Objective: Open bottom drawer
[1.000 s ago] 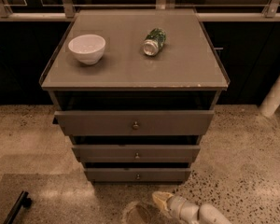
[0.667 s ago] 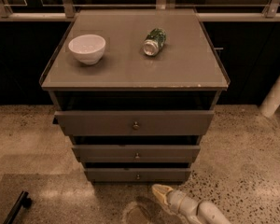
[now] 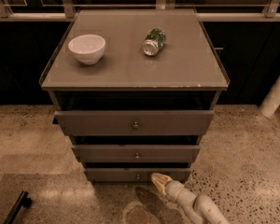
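The cabinet has three grey-brown drawers. The bottom drawer [image 3: 116, 174] is the lowest, slim front, with a small round knob [image 3: 138, 176] at its middle. It stands slightly out, like the two above it. My gripper [image 3: 157, 179] comes in from the lower right on a pale arm [image 3: 196, 205]. Its tip is just right of the knob, in front of the bottom drawer's front, low near the floor.
On the cabinet top [image 3: 186, 69] stand a white bowl [image 3: 87, 48] and a green can [image 3: 154, 41] lying on its side. The top drawer [image 3: 134, 122] and middle drawer [image 3: 136, 153] stick out. A white post [image 3: 275, 97] stands at right. A dark bar [image 3: 16, 206] lies at lower left.
My gripper has moved up and to the left, closer to the bottom drawer's knob. The drawers, bowl and can have not moved.
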{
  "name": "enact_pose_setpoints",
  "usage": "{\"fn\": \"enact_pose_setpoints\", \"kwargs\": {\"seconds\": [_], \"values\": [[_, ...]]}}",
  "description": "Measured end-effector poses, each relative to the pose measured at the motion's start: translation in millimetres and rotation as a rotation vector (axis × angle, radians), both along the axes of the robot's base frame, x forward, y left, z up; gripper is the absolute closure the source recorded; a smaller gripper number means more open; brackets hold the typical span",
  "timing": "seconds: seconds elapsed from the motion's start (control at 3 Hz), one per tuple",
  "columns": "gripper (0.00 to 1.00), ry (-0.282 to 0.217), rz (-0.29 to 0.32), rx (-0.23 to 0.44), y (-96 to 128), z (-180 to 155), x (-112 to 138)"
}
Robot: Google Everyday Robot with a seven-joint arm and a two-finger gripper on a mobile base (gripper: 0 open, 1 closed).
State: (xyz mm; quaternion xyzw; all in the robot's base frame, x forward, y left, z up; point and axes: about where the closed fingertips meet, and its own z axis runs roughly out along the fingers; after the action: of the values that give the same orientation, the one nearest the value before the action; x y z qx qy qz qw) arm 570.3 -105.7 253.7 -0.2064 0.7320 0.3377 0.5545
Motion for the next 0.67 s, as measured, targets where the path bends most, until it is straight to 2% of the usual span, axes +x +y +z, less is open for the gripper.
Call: {"fn": "enact_pose_setpoints", "kwargs": {"seconds": [0.33, 0.67], "values": [[1.00, -0.040, -0.010, 0.013, 2.0, 3.5, 29.9], [1.00, -0.039, -0.005, 0.008, 4.6, -1.1, 34.5]]}}
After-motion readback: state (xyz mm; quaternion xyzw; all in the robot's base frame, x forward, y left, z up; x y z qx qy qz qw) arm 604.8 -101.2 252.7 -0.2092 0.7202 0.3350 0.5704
